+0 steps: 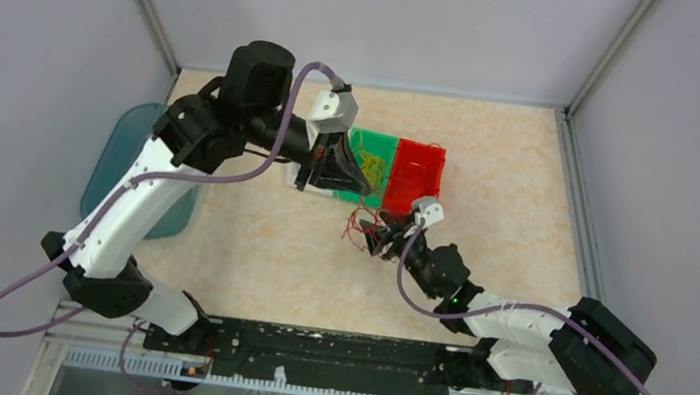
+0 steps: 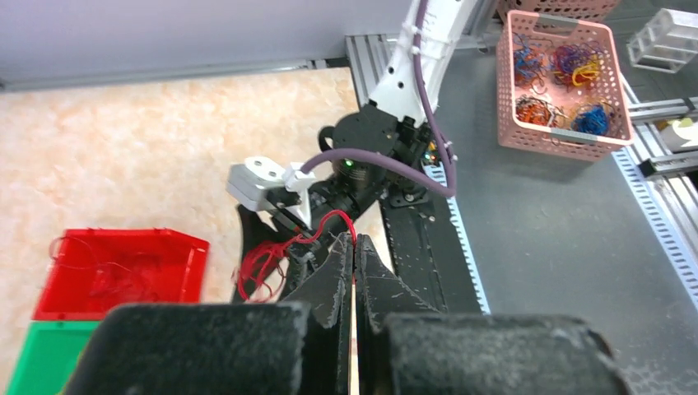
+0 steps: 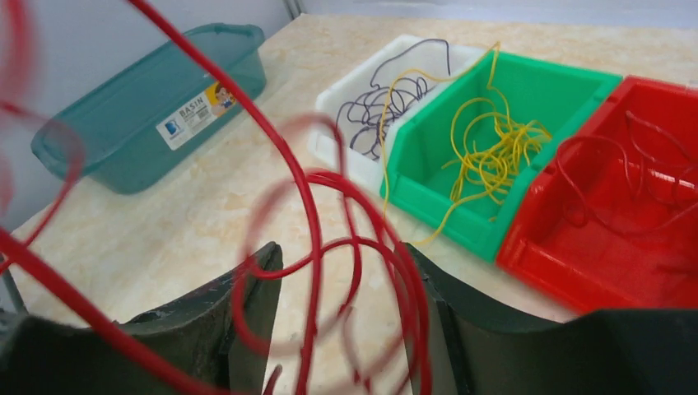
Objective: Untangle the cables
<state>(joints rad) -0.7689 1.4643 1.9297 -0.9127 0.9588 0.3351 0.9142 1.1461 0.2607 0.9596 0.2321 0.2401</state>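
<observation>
A marbled beige table carries a teal basin at its left edge and, toward the far side, a white bin, a green bin and a red bin in a row. The left gripper hovers over the white and green bins, fingers pressed together. The right gripper, just in front of the bins, stands spread with the tangled red cables looping between its fingers; one loop arcs up to the left gripper's tips, though whether it is pinched there cannot be told. Yellow cables lie in the green bin, dark cables in the white bin and thin red strands in the red bin.
</observation>
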